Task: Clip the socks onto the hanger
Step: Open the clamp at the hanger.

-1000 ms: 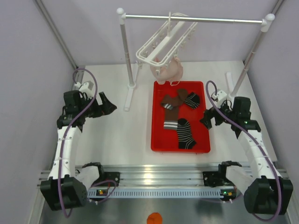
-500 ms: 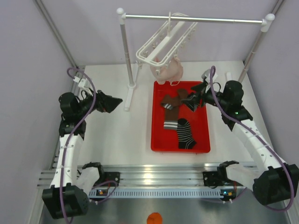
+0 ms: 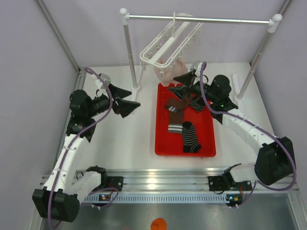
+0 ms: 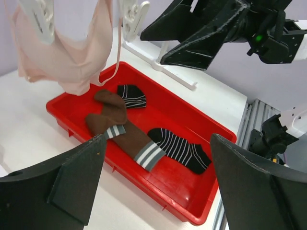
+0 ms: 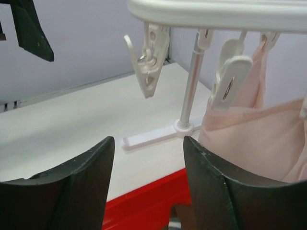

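The four socks [image 3: 182,122] lie loose in a red tray [image 3: 162,141] on the table [image 3: 124,143], and none is clipped up. The two brown socks [image 4: 139,146] with white-striped cuffs overlap at the far and middle part of the tray. One black striped sock [image 3: 196,102] lies bunched beside them at the far end. The other black sock [image 3: 191,138] lies flat toward the near end, touching a brown cuff.

The hanger [image 3: 165,48] hangs tilted by its hook from the metal bar [image 3: 216,20] of a white stand [image 3: 127,48], above and beyond the tray's far end. A pink garment [image 3: 172,71] hangs from the hanger, and several pegs [image 5: 149,62] dangle free.

The right gripper [image 3: 180,83] hovers over the tray's far edge, just under the hanger and beside the pink garment. Its fingers are spread and hold nothing. The left gripper [image 3: 128,99] hangs above the table to the left of the tray, pointing toward it. Its fingers are also spread wide and hold nothing.
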{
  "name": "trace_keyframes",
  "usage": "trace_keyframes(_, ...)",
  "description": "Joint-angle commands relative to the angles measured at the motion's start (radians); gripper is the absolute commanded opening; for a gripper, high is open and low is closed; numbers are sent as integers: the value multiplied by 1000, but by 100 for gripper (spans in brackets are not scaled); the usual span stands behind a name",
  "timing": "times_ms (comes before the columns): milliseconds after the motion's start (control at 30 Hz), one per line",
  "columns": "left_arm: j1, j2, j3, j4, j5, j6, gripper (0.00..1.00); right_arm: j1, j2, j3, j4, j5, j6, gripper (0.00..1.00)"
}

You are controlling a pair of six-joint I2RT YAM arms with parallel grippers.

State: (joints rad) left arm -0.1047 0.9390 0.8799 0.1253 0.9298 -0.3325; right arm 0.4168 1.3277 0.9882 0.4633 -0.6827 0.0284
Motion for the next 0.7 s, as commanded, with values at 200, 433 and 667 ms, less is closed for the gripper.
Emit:
trace_keyframes(200, -66, 50, 112, 11, -198, 122, 86, 63, 108, 153, 187, 63, -15, 55)
trace_keyframes(433, -72, 155, 175, 108, -198, 4, 80, 86, 156, 191, 202, 75, -21, 55)
trace_keyframes(667, -141, 182, 202, 132, -253, -17, 81, 114, 179, 207, 204, 127, -65, 46)
